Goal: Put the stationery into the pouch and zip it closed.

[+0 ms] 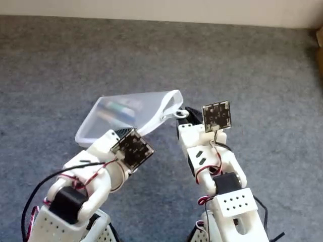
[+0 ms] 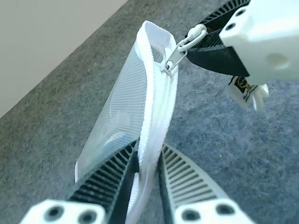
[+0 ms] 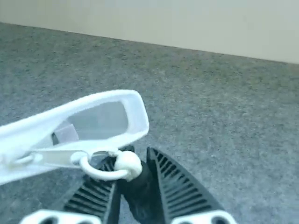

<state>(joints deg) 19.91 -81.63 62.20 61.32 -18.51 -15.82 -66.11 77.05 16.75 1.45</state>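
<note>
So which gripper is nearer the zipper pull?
Right. The right gripper pinches the zipper pull at one end of the pouch; the left gripper clamps its edge farther along.

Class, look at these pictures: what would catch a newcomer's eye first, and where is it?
A clear pouch with coloured stationery inside is held between the two arms, over the grey carpet. The left gripper clamps the pouch's zip edge, and the right gripper pinches the zip pull at the other end.
</note>
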